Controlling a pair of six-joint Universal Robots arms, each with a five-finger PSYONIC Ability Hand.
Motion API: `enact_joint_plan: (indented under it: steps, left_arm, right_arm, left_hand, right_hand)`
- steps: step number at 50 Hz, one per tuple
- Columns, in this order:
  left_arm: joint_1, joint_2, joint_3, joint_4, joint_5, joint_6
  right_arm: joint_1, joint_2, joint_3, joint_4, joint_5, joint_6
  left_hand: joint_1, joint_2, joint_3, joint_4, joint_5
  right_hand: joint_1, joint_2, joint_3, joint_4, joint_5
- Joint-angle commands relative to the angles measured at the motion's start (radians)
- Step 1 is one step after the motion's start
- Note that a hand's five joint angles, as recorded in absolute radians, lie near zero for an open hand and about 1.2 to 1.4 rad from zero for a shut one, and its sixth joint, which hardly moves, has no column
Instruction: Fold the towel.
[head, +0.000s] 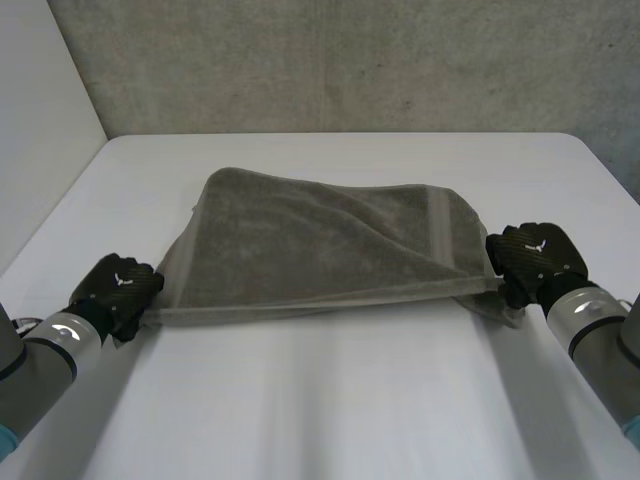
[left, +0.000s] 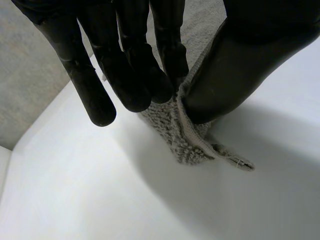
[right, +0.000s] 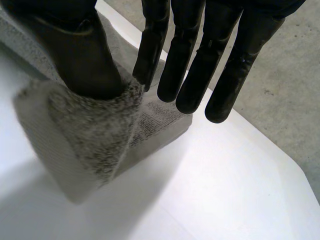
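Observation:
A grey towel (head: 320, 240) lies across the middle of the white table (head: 330, 400), its near edge pulled taut between my two hands. My left hand (head: 118, 285) is at the towel's near left corner. In the left wrist view the thumb (left: 235, 65) pinches that corner (left: 187, 140) against the fingers (left: 125, 65), which stay nearly straight. My right hand (head: 535, 258) holds the near right corner. In the right wrist view the thumb (right: 85, 60) presses the folded corner (right: 95, 135) against the first finger (right: 150, 50). The far part of the towel rests spread out on the table.
A rough concrete wall (head: 350, 60) stands behind the table's far edge, and a pale wall (head: 40, 120) runs along the left side. Bare white tabletop spreads in front of the towel, between my arms.

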Motion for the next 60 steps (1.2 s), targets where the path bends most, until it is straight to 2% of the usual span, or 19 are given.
enact_joint_plan:
  steps: [1,3,5,6,8,9,11,12,17,21,22,23,29,34,41,49,60]
  left_arm:
    - [-0.013,0.151,0.038,-0.047,-0.001,-0.005]
    - [-0.014,0.200,0.059,-0.072,-0.001,-0.034]
    - [-0.022,0.310,0.123,-0.130,0.000,-0.126]
    - [-0.022,0.311,0.124,-0.130,0.000,-0.126]
    - [-0.016,0.416,0.198,-0.190,0.011,-0.233]
    - [-0.016,0.416,0.199,-0.190,0.011,-0.234]
    - [-0.006,0.485,0.283,-0.236,0.015,-0.324]
    - [-0.006,0.505,0.319,-0.253,0.015,-0.358]
    - [-0.006,0.509,0.387,-0.288,0.015,-0.396]
    - [-0.003,0.493,0.383,-0.300,0.015,-0.399]
    - [-0.003,0.464,0.368,-0.303,0.015,-0.399]
    - [-0.005,0.423,0.343,-0.302,0.014,-0.395]
    - [-0.005,0.347,0.266,-0.294,0.015,-0.390]
    - [-0.003,0.292,0.197,-0.256,0.015,-0.373]
    - [0.020,0.254,0.183,-0.195,0.014,-0.367]
    - [0.040,0.202,0.208,-0.190,0.014,-0.367]
    - [0.040,0.185,0.199,-0.190,0.014,-0.367]
  right_arm:
    - [0.002,-0.085,-0.120,0.194,-0.019,-0.001]
    - [0.003,-0.120,-0.160,0.246,-0.032,-0.002]
    - [0.002,-0.192,-0.258,0.359,-0.071,0.001]
    - [0.002,-0.192,-0.258,0.360,-0.071,0.001]
    - [-0.004,-0.252,-0.368,0.459,-0.121,0.004]
    - [-0.004,-0.252,-0.369,0.460,-0.121,0.004]
    - [-0.026,-0.290,-0.491,0.548,-0.155,0.001]
    - [-0.026,-0.291,-0.491,0.549,-0.155,0.001]
    - [-0.079,-0.295,-0.663,0.720,-0.226,-0.001]
    - [-0.081,-0.271,-0.657,0.759,-0.238,-0.002]
    - [-0.077,-0.254,-0.631,0.765,-0.239,-0.004]
    - [-0.072,-0.242,-0.582,0.757,-0.246,-0.005]
    - [-0.066,-0.234,-0.382,0.648,-0.252,-0.002]
    - [-0.011,-0.248,-0.081,0.436,-0.281,0.004]
    - [0.003,-0.249,0.176,0.245,-0.307,-0.002]
    - [0.012,-0.214,0.268,0.109,-0.339,-0.019]
    - [0.006,-0.096,0.299,0.075,-0.374,-0.154]
  left_hand:
    - [0.137,0.044,0.059,0.044,0.132]
    - [0.137,0.044,0.059,0.044,0.132]
    - [0.137,0.044,0.059,0.044,0.132]
    - [0.137,0.044,0.059,0.044,0.132]
    - [0.137,0.044,0.059,0.044,0.132]
    - [0.137,0.044,0.059,0.044,0.132]
    - [0.137,0.044,0.059,0.044,0.132]
    - [0.137,0.044,0.059,0.044,0.132]
    - [0.137,0.044,0.059,0.044,0.132]
    - [0.137,0.044,0.059,0.044,0.132]
    - [0.137,0.044,0.059,0.044,0.132]
    - [0.137,0.044,0.059,0.044,0.132]
    - [0.137,0.044,0.059,0.044,0.132]
    - [0.137,0.044,0.059,0.044,0.132]
    - [0.137,0.044,0.059,0.044,0.132]
    - [0.137,0.044,0.059,0.044,0.132]
    - [0.137,0.044,0.059,0.044,0.132]
  right_hand:
    - [0.063,0.078,0.083,0.076,0.077]
    - [0.078,0.092,0.098,0.091,0.091]
    - [0.122,0.136,0.141,0.135,0.135]
    - [0.122,0.136,0.142,0.135,0.135]
    - [0.233,0.247,0.253,0.246,0.246]
    - [0.234,0.248,0.253,0.247,0.247]
    - [0.332,0.346,0.352,0.345,0.345]
    - [0.332,0.347,0.352,0.345,0.346]
    - [0.332,0.347,0.352,0.345,0.346]
    - [0.332,0.347,0.352,0.345,0.346]
    - [-0.076,-0.062,-0.057,-0.063,-0.063]
    - [-0.403,-0.389,-0.383,-0.390,-0.390]
    - [-0.450,-0.436,-0.431,-0.438,-0.437]
    - [-0.483,-0.468,-0.463,-0.470,-0.469]
    - [-0.462,-0.448,-0.443,-0.449,-0.449]
    - [-0.439,-0.424,-0.419,-0.426,-0.425]
    - [-0.465,-0.451,-0.445,-0.452,-0.452]
